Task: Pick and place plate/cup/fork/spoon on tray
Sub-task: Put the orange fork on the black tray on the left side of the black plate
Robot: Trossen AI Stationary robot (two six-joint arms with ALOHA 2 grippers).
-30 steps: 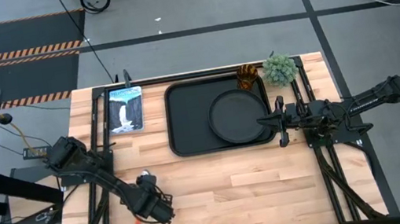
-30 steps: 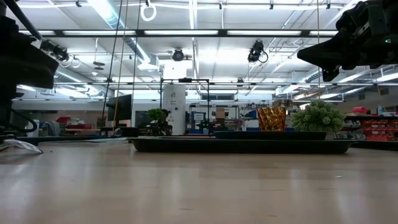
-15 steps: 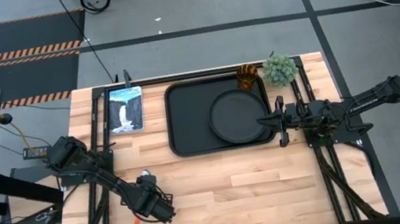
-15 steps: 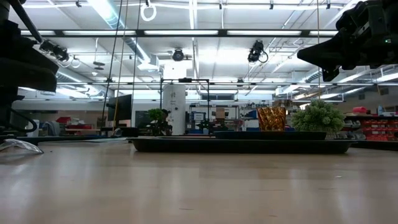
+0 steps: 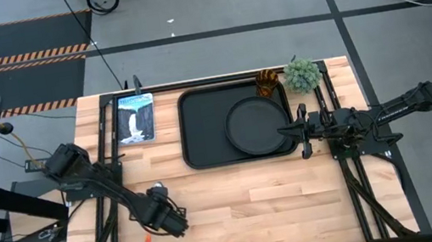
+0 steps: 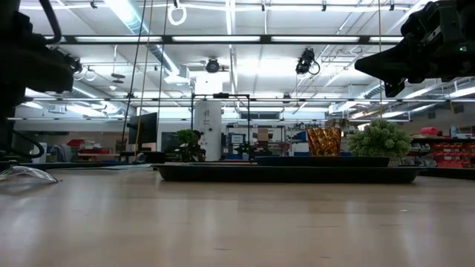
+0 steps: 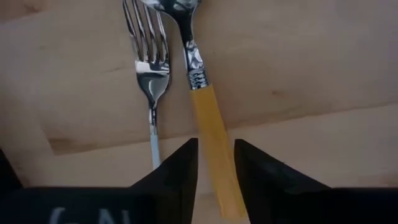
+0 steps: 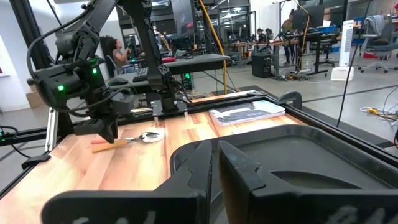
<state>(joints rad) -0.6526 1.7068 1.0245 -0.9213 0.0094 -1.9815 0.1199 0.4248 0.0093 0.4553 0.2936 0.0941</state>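
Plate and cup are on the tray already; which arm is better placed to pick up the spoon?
Left. The left gripper hangs directly over the spoon, its open fingers straddling the orange handle, with the fork alongside. The right gripper sits at the tray edge, far across the table.

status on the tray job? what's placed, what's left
Done: plate and cup sit on the tray. In hand: left hand straddles the spoon handle, not visibly closed. Left: spoon and fork. Right hand waits by the tray's edge.
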